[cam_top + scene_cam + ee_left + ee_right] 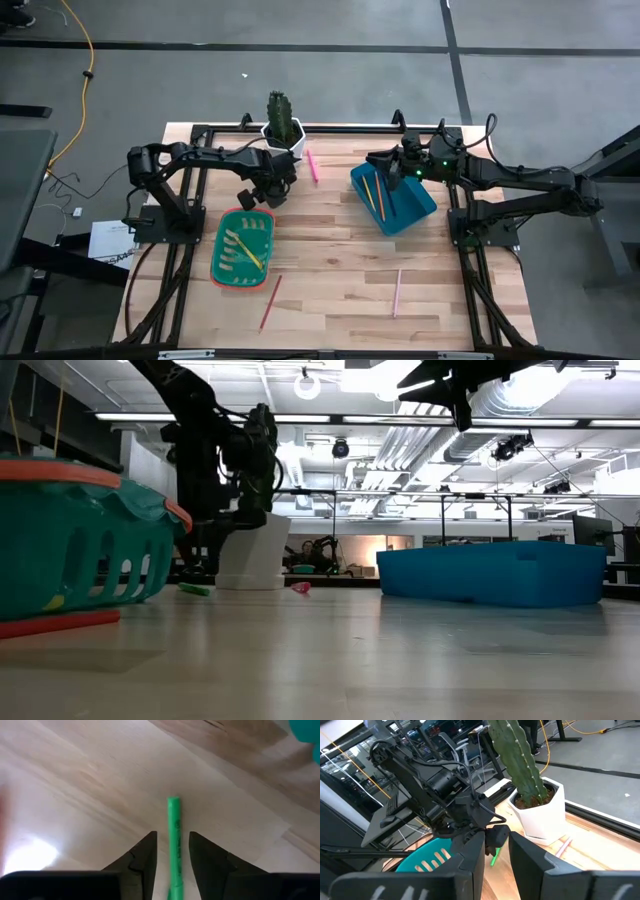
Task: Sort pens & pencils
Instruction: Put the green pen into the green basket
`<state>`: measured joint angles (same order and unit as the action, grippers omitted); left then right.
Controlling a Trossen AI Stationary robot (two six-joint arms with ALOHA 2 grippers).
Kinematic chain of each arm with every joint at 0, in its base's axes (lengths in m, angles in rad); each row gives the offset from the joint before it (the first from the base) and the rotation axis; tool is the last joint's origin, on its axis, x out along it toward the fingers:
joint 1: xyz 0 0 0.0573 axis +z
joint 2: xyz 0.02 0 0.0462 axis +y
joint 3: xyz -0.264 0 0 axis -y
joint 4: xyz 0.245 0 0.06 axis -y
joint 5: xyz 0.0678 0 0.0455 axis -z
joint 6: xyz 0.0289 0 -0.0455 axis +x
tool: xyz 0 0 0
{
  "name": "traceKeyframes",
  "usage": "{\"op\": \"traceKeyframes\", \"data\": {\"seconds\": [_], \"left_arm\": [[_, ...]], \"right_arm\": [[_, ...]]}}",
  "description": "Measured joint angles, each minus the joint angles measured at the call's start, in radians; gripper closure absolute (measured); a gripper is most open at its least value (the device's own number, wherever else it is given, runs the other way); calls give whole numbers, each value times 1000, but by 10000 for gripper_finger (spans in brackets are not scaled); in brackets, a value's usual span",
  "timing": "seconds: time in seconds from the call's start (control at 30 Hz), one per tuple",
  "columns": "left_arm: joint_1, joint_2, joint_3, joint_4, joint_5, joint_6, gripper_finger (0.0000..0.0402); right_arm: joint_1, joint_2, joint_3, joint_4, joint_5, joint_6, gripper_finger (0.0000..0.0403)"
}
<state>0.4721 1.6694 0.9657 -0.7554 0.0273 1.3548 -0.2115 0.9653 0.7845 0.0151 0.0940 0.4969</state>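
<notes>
Left gripper (172, 852): low over the bare wood, fingers partly apart and straddling the green pen (173, 845); small gaps show on both sides, so nothing is gripped yet.
Green pen: flat on the table (340, 270), just beyond the far rim of the green basket (243, 250) and near the cactus pot (283, 135).
Key relation: its long axis runs straight between the fingers, crosswise to their closing line; closing them should pinch the barrel squarely, I judge.
Nearer arm: left, directly over the pen.
Right gripper (497, 852): fingers parted, holding nothing, raised over the blue bin (395, 200), which holds orange pencils (378, 196).
Farther out: a pink pen (311, 165) beside the pot; two loose pencils (271, 302) near the front edge.
</notes>
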Motion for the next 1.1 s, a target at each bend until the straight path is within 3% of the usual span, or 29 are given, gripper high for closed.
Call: {"op": "traceKeyframes", "data": {"seconds": [0.4, 1.1], "left_arm": [[74, 13, 0, -24, -30, 3, 302], [79, 19, 0, -15, 2, 14, 302]], "right_arm": [[0, 0, 0, -4, 0, 0, 322], [0, 0, 0, -4, 0, 0, 322]]}}
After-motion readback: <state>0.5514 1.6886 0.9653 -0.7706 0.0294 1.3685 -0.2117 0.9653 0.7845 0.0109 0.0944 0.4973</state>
